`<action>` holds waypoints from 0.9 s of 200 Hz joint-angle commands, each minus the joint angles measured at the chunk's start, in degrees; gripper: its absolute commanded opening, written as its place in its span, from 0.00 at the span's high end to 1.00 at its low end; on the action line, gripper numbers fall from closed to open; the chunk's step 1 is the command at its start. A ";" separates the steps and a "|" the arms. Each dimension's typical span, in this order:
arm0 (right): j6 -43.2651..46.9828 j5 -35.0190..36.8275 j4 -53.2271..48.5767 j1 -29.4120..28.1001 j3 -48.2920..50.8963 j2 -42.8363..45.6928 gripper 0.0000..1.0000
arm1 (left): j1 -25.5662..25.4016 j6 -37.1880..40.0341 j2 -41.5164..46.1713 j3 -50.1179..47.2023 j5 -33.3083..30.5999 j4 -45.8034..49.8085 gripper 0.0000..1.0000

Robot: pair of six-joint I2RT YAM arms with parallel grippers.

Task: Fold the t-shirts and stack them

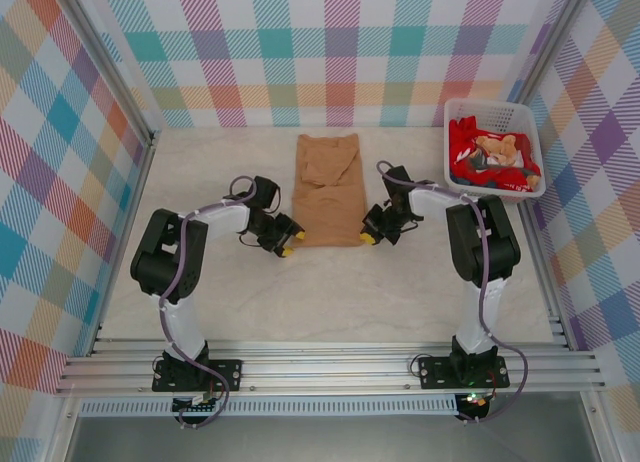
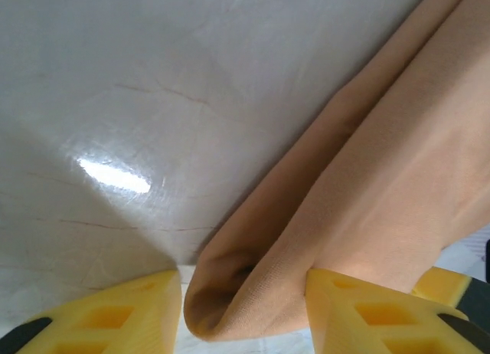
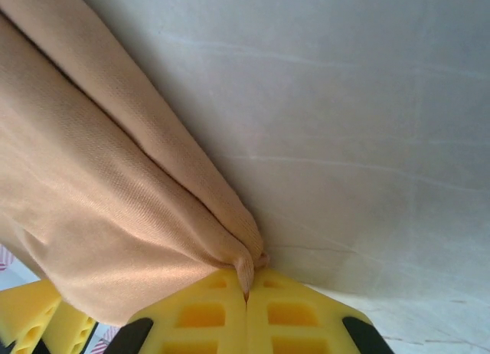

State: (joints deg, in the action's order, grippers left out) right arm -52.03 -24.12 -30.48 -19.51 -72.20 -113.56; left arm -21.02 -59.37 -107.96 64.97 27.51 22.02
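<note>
Tan t-shirt [image 1: 327, 189] lies mid-table, folded into a long strip; the crosswise fold is not yet done. Right gripper [image 3: 246, 293] is pressed together, pinching its near corner. Left gripper [image 2: 243, 312] is spread, straddling the other near corner. Red t-shirt [image 1: 468, 142] sits bunched in the white basket [image 1: 490, 104]. No stack yet. No readable writing.

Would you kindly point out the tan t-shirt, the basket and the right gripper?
tan t-shirt [image 1: 327, 197], top view, middle of the folded cloth.
basket [image 1: 490, 104], top view, far rim.
right gripper [image 3: 246, 293], right wrist view, where its fingers meet.
</note>
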 commanded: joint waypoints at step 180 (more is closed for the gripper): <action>2.83 -8.58 -25.49 -7.98 21.40 38.01 1.00 | -15.06 14.23 28.28 -5.92 9.44 23.39 1.00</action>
State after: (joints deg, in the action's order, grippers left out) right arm -47.53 -29.69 -48.69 -28.40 -49.04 -82.17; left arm -35.90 -46.39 -83.55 56.23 33.63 41.65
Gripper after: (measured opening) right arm 0.043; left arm 0.050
